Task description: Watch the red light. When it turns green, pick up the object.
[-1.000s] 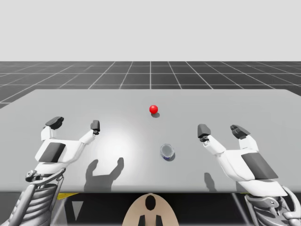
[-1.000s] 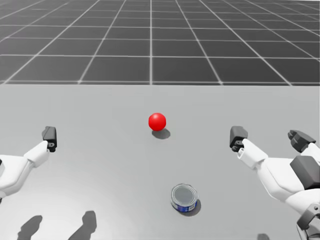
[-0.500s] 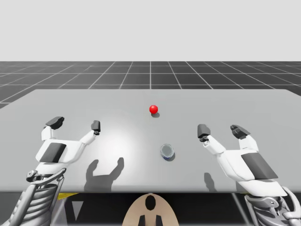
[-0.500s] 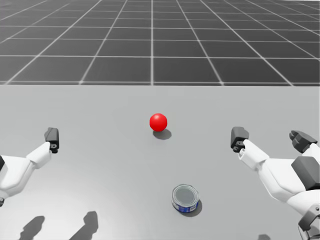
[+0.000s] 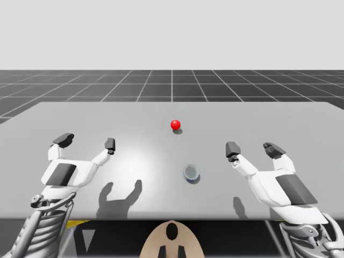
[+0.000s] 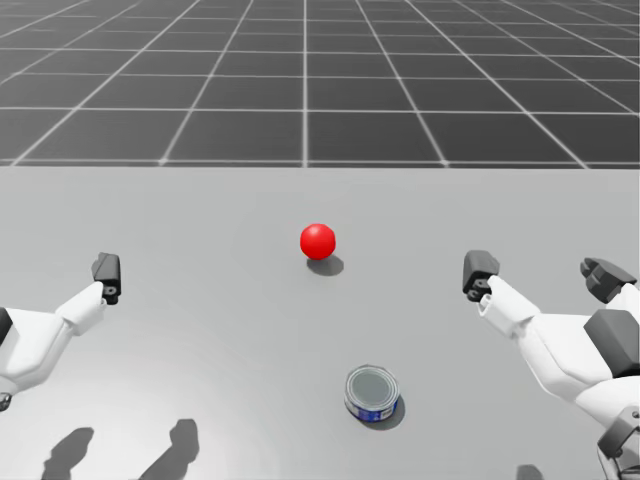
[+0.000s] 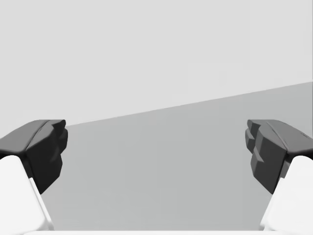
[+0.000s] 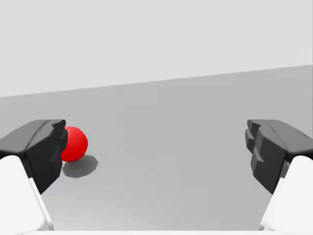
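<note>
**One red light, one can, two open grippers**

From the high view we count one red light (image 5: 175,124), one small round can (image 5: 191,173) with a blue side and a silver top, and our two arms. The light is a glowing red ball on the grey table (image 5: 301,123), near the middle and toward the far side. The can stands upright on the table nearer to us, a little right of the light and well apart from it. Our left arm comes in at the lower left, its forearm slanting forward over the table. The left gripper (image 5: 86,142) has its two fingers spread wide with nothing between them. Our right arm mirrors it at the lower right, and the right gripper (image 5: 253,149) is just as wide and empty. The can sits between the two grippers, closer to the right one and touching neither.

In the head view we again see one light (image 6: 318,240), red, and one can (image 6: 372,392) nearer to us, with the right gripper (image 6: 542,275) spread wide beside it.

The left wrist view shows the left gripper (image 7: 156,147) with its fingers far apart over bare table.

The right wrist view shows the right gripper (image 8: 156,147) equally wide. The red light (image 8: 73,143) is ahead of it, partly hidden behind one fingertip.
</note>
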`<move>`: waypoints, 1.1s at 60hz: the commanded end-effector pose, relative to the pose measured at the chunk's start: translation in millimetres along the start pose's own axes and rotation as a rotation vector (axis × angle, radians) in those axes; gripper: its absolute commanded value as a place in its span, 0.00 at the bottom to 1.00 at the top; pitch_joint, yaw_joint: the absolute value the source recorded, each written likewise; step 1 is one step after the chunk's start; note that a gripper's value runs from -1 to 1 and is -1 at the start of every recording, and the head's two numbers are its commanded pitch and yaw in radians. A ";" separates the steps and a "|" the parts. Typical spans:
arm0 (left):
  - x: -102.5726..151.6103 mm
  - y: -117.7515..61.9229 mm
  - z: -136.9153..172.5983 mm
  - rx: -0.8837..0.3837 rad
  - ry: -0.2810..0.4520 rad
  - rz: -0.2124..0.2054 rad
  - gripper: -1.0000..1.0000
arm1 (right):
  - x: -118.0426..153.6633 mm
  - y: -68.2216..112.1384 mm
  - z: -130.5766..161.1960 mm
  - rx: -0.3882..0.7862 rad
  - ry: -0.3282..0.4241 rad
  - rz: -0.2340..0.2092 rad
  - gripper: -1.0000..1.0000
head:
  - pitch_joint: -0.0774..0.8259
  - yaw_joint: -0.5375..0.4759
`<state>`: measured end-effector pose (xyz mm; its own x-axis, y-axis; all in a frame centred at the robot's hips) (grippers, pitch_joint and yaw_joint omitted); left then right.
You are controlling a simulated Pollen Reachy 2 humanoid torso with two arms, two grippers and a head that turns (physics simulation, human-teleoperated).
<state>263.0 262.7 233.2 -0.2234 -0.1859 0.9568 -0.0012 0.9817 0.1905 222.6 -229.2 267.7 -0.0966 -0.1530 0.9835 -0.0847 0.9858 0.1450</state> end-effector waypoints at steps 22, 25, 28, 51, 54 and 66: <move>-0.4 -0.9 0.1 -0.006 0.003 -0.007 0.00 | -2.1 2.2 0.2 -0.005 0.001 -0.016 0.00 | 0.59 0.50; -0.5 -1.0 0.1 -0.007 0.004 -0.008 0.00 | -2.1 2.2 0.1 -0.004 0.001 -0.014 0.00 | 0.59 0.50; -0.6 -1.1 0.1 -0.008 0.004 -0.009 0.00 | -2.2 2.3 0.1 -0.004 0.000 -0.015 0.00 | 0.59 0.50; -0.5 -1.3 0.3 -0.010 0.004 -0.009 0.00 | -2.3 2.4 0.3 -0.004 0.001 -0.017 0.00 | 0.60 0.50; -0.6 -1.4 0.4 -0.010 0.004 -0.009 0.00 | -2.4 2.4 0.3 -0.003 0.001 -0.017 0.00 | 0.63 0.49; -0.6 -1.5 0.2 -0.011 0.004 -0.009 0.00 | -2.0 1.6 -0.1 -0.006 0.001 -0.018 0.00 | 0.74 0.46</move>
<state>262.9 261.4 232.4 -0.2191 -0.1945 0.9561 0.0072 0.9796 0.2009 223.0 -229.2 267.2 -0.0970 -0.1494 0.9840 -0.0838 0.9864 0.1415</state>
